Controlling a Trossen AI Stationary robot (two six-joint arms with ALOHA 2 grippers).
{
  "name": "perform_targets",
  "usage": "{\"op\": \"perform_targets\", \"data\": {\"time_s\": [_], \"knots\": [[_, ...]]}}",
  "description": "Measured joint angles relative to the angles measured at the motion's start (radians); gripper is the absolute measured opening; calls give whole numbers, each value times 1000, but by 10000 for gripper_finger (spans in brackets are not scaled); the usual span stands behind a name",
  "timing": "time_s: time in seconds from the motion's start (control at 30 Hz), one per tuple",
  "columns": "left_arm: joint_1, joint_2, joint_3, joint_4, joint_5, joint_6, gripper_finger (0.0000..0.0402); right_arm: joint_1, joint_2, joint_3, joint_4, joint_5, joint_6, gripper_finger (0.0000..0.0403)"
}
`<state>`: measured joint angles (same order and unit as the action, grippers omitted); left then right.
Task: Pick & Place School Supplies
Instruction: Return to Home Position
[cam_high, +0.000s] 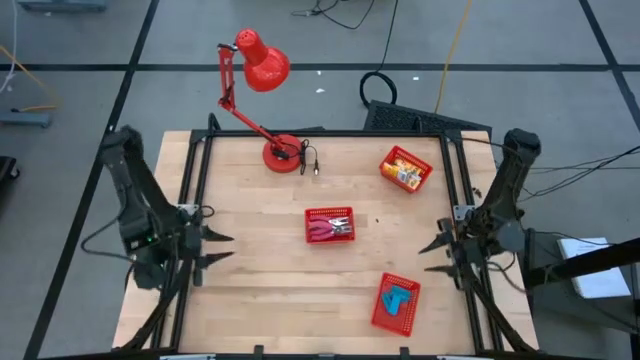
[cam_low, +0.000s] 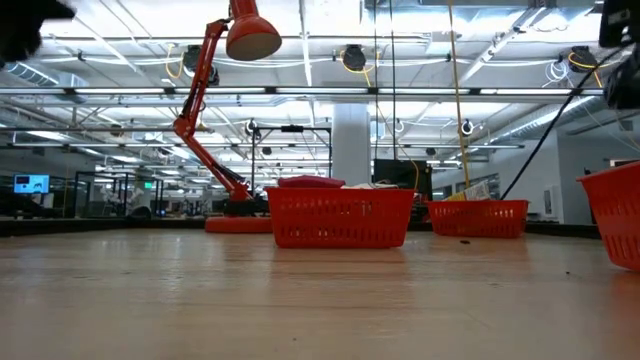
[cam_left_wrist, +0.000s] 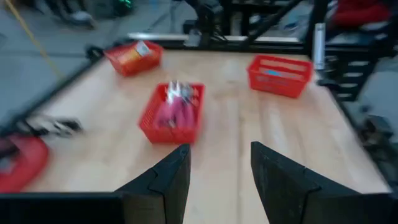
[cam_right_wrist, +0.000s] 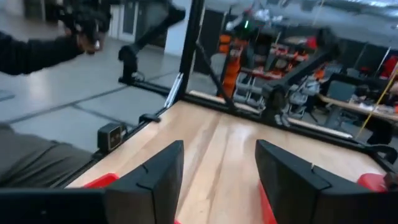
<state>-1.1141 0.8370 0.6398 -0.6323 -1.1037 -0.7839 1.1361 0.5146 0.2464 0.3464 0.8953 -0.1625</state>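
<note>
Three red mesh baskets stand on the wooden table (cam_high: 260, 290). The middle basket (cam_high: 329, 225) holds red-handled tools (cam_left_wrist: 176, 109). The far right basket (cam_high: 405, 168) holds yellow-and-white packets. The near right basket (cam_high: 396, 303) holds blue blocks (cam_high: 398, 298). My left gripper (cam_high: 231, 248) hovers open at the table's left edge, pointing toward the middle, with nothing between its fingers (cam_left_wrist: 163, 180). My right gripper (cam_high: 424, 258) hovers open at the right edge, facing the left one, and holds nothing.
A red desk lamp (cam_high: 262, 70) stands with its base (cam_high: 282, 153) at the table's far edge, its cord beside it. A black frame (cam_high: 195, 200) runs along the table's sides. In the right wrist view a person's sleeve (cam_right_wrist: 37, 53) shows beyond the table.
</note>
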Motion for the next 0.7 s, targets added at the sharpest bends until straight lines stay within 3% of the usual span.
{"op": "perform_targets", "data": {"time_s": [0.07,0.17,0.27,0.33,0.53,0.7], "knots": [[-52,-87,-87,7,-8,-72,172,6,-88,-48,16,5,-32,185],[-101,-186,-187,105,-121,-140,172,5,-199,-120,111,18,-72,176],[-124,-252,-242,163,-141,-143,172,5,-274,-192,231,14,-173,166],[-127,-271,-262,202,-143,-124,172,5,-307,-227,283,0,-258,159],[-126,-256,-299,233,-63,-158,172,5,-316,-226,282,-4,-202,139],[-126,-224,-315,329,-14,78,173,5,-311,-227,207,-11,-125,135]]}}
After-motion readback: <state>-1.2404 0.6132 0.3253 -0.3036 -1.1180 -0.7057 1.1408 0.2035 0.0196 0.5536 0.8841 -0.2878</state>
